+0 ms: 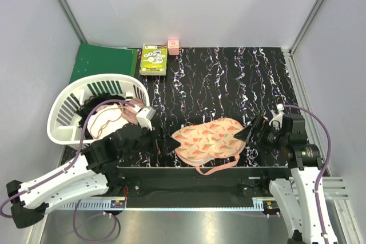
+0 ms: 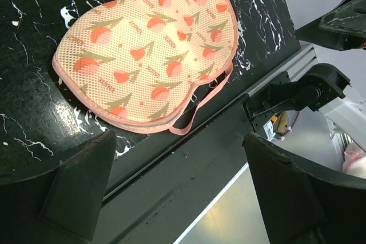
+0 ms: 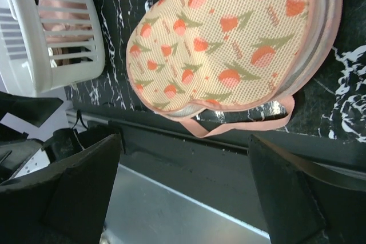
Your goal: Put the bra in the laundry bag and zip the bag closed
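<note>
**Laundry bag waits at the table's near edge.** The peach laundry bag (image 1: 207,140), printed with orange-red and green motifs, lies flat at the near edge of the black marbled table (image 1: 229,78), between the two arms. Its pink loop (image 1: 220,167) spills over that edge onto the black rail (image 1: 160,171).

The left gripper (image 1: 170,142) sits just beside the bag's left lobe, fingers (image 2: 80,187) spread wide and holding nothing. The right gripper (image 1: 245,134) faces it just beside the right lobe, fingers (image 3: 297,192) likewise apart and unloaded.

Bare tabletop runs from the bag to the far wall, where a green box (image 1: 154,59) and a small pink cube (image 1: 173,46) stand. At the left edge, a white slatted basket (image 1: 103,78) holds the bra (image 1: 135,108), salmon-pink satin among white and dark clothes, partly hidden by the left arm.

The bag's two lobes lie together. Its zip cannot be made out.
</note>
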You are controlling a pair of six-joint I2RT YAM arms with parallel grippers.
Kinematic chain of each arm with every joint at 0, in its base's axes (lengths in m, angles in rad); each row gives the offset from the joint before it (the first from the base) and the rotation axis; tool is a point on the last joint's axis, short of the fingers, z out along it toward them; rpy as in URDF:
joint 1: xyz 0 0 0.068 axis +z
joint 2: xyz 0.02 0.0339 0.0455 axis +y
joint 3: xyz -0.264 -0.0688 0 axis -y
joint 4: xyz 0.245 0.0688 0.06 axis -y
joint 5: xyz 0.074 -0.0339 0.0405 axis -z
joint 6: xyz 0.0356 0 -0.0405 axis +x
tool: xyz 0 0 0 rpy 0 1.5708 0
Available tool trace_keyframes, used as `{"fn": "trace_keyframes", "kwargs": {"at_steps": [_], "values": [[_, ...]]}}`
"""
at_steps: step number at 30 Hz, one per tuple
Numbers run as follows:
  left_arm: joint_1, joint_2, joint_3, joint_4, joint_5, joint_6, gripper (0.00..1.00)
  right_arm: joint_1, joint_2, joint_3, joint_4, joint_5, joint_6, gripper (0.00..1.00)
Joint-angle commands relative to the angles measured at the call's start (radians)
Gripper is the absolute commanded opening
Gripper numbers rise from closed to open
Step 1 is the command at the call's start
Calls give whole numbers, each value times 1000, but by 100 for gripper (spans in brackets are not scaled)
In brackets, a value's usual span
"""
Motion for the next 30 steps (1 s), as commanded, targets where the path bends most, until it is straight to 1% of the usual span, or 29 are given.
{"fn": "trace_keyframes", "kwargs": {"at_steps": [1,2,5,6,8,11,12,14,15,16,17,18,19,20,21,22,23,25,26,27,28,30], "values": [[-7,-24,20,103,-51,19,99,13,83,34,-12,-83,-59,100],[-7,-37,14,108,-51,25,99,20,89,34,5,-87,-49,100],[-7,-81,-9,110,-23,39,99,80,109,76,4,-5,-37,100],[-7,-90,-16,110,-17,45,99,118,141,88,-1,39,-36,100],[-6,-118,-19,87,-11,69,99,155,183,122,2,61,-35,100],[-7,-164,-16,32,-29,64,99,253,243,154,34,123,-4,100],[-7,-179,-19,18,-29,54,99,294,279,160,41,169,6,100],[-7,-211,-35,10,-25,31,99,457,325,178,66,235,55,100],[-7,-240,-39,-10,-25,24,99,521,377,183,74,315,75,100],[-7,-256,-44,-18,-26,16,99,669,407,189,88,356,100,100],[-6,-270,-52,-27,-25,13,99,736,437,200,118,395,143,100],[-7,-294,-56,-51,-25,8,99,797,509,209,132,457,161,100],[-6,-307,-59,-65,-26,5,99,868,549,215,146,488,178,100],[-6,-317,-64,-79,-23,-7,99,972,624,234,178,513,200,100],[-6,-345,-72,-97,-20,-15,99,1032,658,243,194,571,207,100],[-6,-357,-73,-111,-19,-19,99,1080,693,261,212,593,209,100],[-6,-371,-70,-139,-16,-24,99,1174,753,271,247,643,200,99],[-6,-414,-55,-183,-31,-22,99,1247,804,283,304,682,168,94],[-6,-426,-49,-232,-57,-24,99,1308,847,283,317,712,161,86],[-7,-457,-33,-254,-69,-28,99,1329,864,283,326,725,154,83],[-7,-475,-33,-266,-72,-54,99,1356,890,281,349,752,145,76],[-7,-511,-39,-280,-69,-94,99,1414,911,269,373,769,138,68]]}}
